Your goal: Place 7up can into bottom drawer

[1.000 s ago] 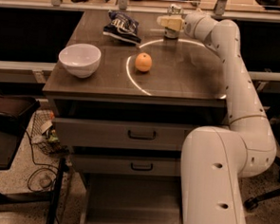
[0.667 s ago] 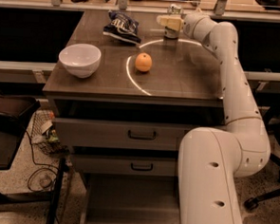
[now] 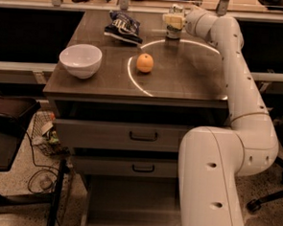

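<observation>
A white bowl [image 3: 80, 59] is set at the left of the desk [image 3: 187, 77]. A dark blue chip bag [image 3: 122, 26] lies near the far edge, and an orange [image 3: 145, 63] is placed in the middle. The 7up can [image 3: 173, 33] stands upright at the far edge, well apart from the bottom drawer [image 3: 131, 205], which is pulled out near the floor. The pincer [image 3: 175, 20] is held at the can's top; whether it is closed on the can cannot be told. Nothing is seen between orange and can. Since the earlier frame the pincer has stayed there, while the big near arm segment has shifted slightly left. A bright ring of light is cast on the dark wood; cables are strewn on the speckled floor.
</observation>
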